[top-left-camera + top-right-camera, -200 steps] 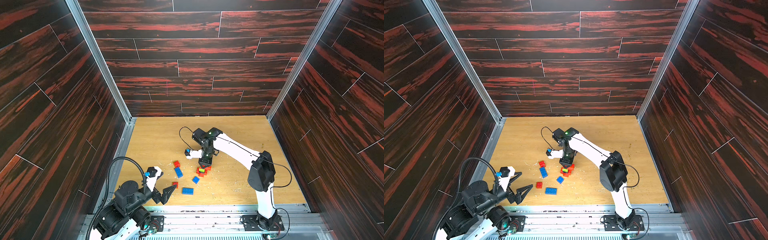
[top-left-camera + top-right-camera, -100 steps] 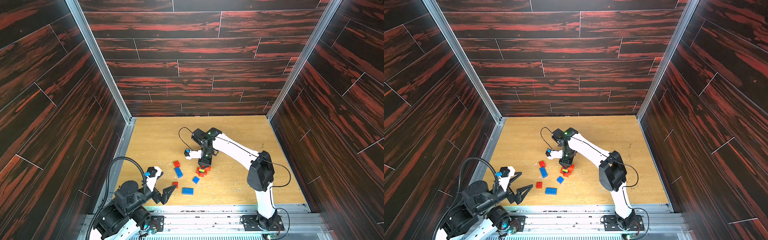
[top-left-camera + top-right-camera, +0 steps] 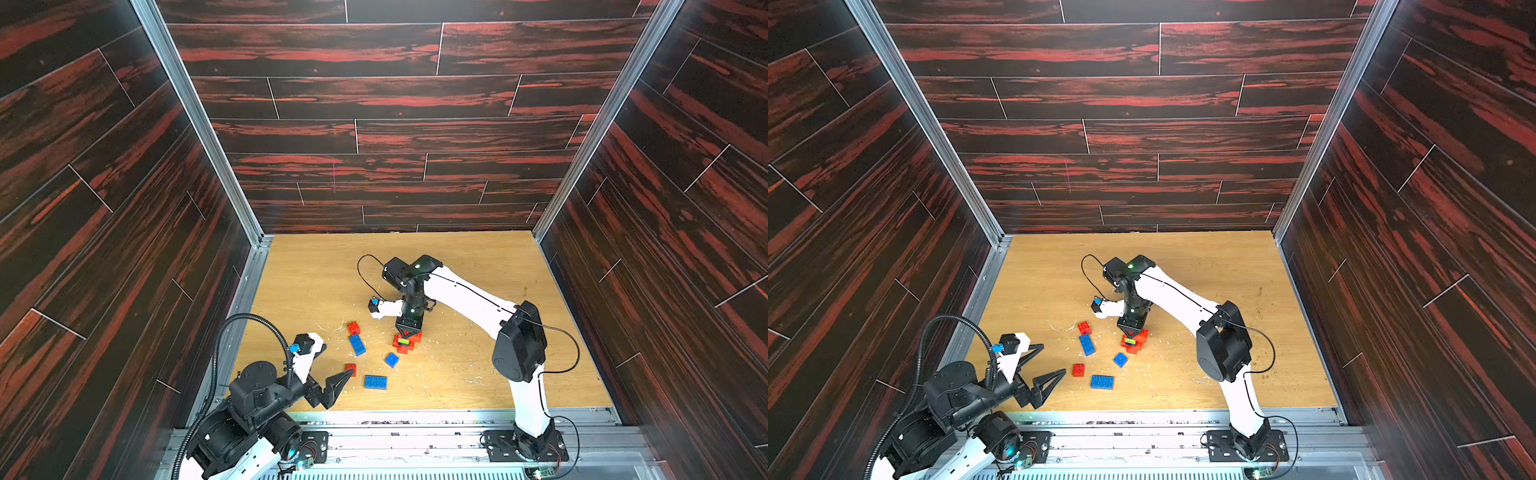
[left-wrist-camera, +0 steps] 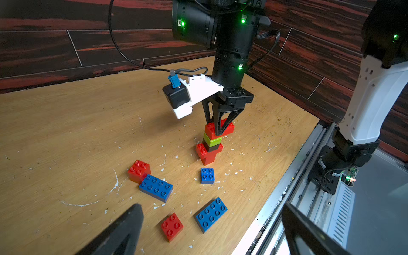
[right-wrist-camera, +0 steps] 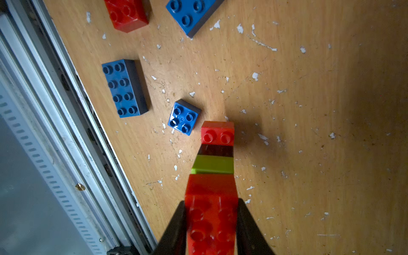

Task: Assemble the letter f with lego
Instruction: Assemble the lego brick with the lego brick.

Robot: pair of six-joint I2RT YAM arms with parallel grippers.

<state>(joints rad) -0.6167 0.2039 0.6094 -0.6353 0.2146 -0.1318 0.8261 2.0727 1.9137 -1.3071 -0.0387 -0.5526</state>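
A lego stack (image 4: 209, 152) stands upright on the wooden floor: red at the base, then black (image 5: 215, 150), lime green (image 5: 213, 164) and a red oblong brick (image 5: 210, 187) on top. My right gripper (image 5: 211, 201) points straight down and is shut on that top red brick; both top views show it (image 3: 409, 332) (image 3: 1131, 332). Loose lego lies to the left: a red square (image 3: 353, 327), a blue oblong (image 3: 357, 345), a blue square (image 3: 391, 359), another red square (image 3: 350, 368) and a blue oblong (image 3: 375, 382). My left gripper (image 3: 338, 358) (image 4: 212, 207) hangs open and empty near the front left.
A metal rail (image 3: 415, 415) runs along the floor's front edge, close to the nearest blue oblong. Dark wood-pattern walls (image 3: 374, 166) close in the back and both sides. White flecks litter the floor around the bricks.
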